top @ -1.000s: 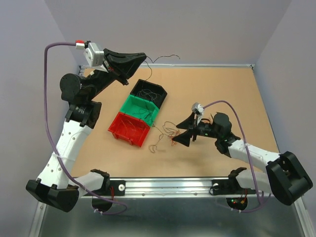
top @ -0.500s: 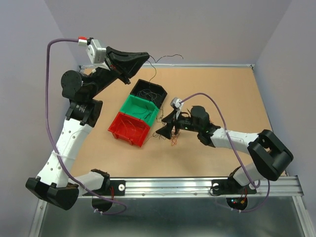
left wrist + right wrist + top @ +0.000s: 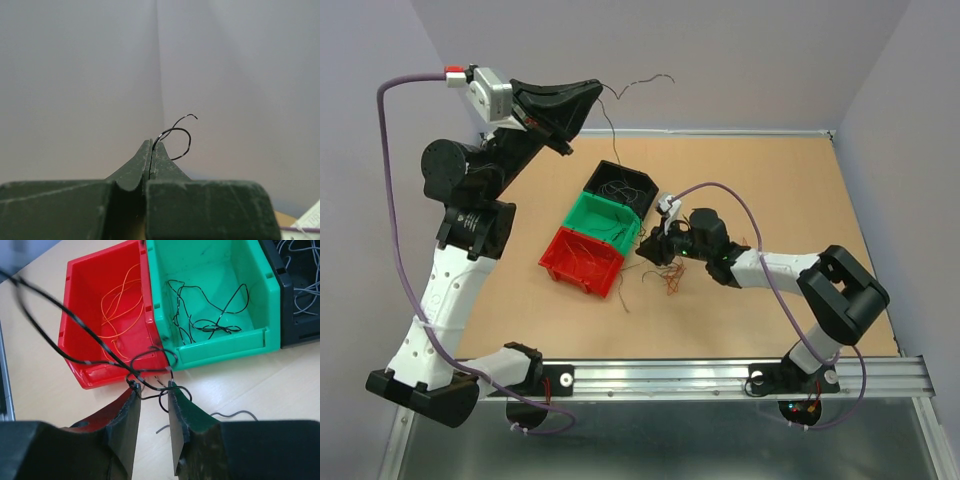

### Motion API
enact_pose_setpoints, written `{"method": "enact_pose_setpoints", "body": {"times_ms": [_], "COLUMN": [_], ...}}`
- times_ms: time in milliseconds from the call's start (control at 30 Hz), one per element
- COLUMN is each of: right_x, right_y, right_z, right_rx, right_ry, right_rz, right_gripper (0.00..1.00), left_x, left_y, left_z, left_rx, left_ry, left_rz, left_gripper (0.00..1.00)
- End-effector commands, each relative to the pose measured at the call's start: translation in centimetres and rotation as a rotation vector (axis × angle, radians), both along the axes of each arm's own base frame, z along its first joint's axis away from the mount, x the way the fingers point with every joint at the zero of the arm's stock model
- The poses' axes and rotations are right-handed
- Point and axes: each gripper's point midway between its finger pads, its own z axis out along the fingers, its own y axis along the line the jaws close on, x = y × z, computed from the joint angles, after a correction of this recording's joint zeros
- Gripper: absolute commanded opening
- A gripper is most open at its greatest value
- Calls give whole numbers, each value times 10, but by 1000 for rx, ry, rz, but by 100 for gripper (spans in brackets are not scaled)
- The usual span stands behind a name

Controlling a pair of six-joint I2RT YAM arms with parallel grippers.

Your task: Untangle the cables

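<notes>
The cables are hair-thin wires. A loose tangle of red-orange and black ones lies on the table in front of the bins. My left gripper is raised high at the back left, shut on one black wire whose end curls past its tips. That wire runs down toward the bins. My right gripper is low at the front of the bins. Its jaws stand a little apart, with loops of black wire crossing between the fingertips.
Three bins stand in a diagonal row: red holding orange wires, green holding black wires, black holding grey ones. In the right wrist view the red bin and green bin are just ahead of the fingers.
My right arm has reached left to the front of the bins and its jaws have narrowed round the black wire. My left gripper has risen and moved left, pulling its wire up.
</notes>
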Motion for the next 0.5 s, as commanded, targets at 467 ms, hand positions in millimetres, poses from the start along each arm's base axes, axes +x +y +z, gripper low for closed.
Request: {"method": "enact_pose_setpoints", "body": {"times_ms": [467], "right_x": [8], "right_y": [2], "right_z": [12], "right_rx": [-9], "right_ry": [-77], "right_rz": [-17], "right_gripper": [1], "left_x": [-11], "left_y": [107], "left_z": [122], "left_rx": [-336], "left_ry": [-136], "left_rz": [502], "left_gripper": [0]}}
